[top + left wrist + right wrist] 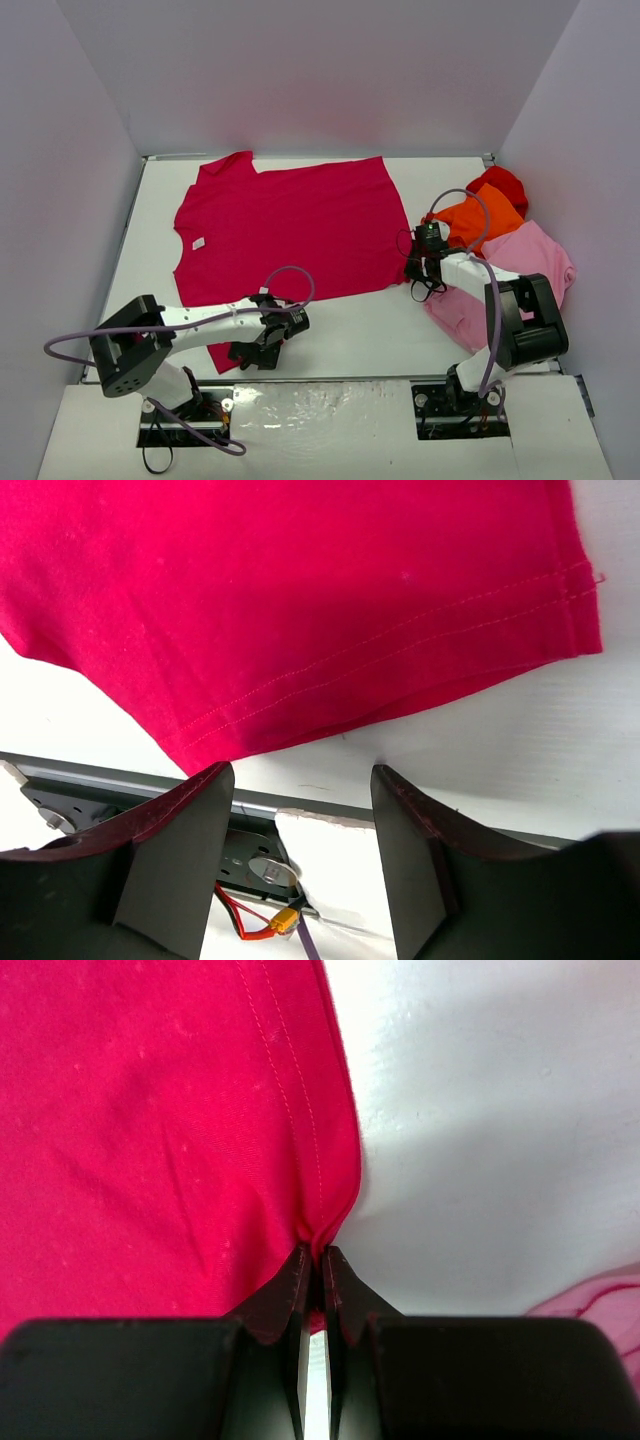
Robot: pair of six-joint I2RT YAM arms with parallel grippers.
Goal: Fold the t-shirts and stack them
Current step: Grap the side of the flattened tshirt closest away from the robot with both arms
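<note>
The left tool (300, 780) stood spread and empty, just short of the sleeve of the crimson t-shirt (285, 230), which lay flat on the surface (350, 330). The right tool (320, 1258) pinched its hem. Beside it, the orange t-shirt (480, 222) half hid the red t-shirt (500, 185).

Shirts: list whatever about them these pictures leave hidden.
- Top view: red shirt mostly hidden by orange shirt.
- Top view: pink shirt, near part behind right arm.
- Top view: crimson shirt, near sleeve partly under left arm; both wrist views cut it off at their edges.
</note>
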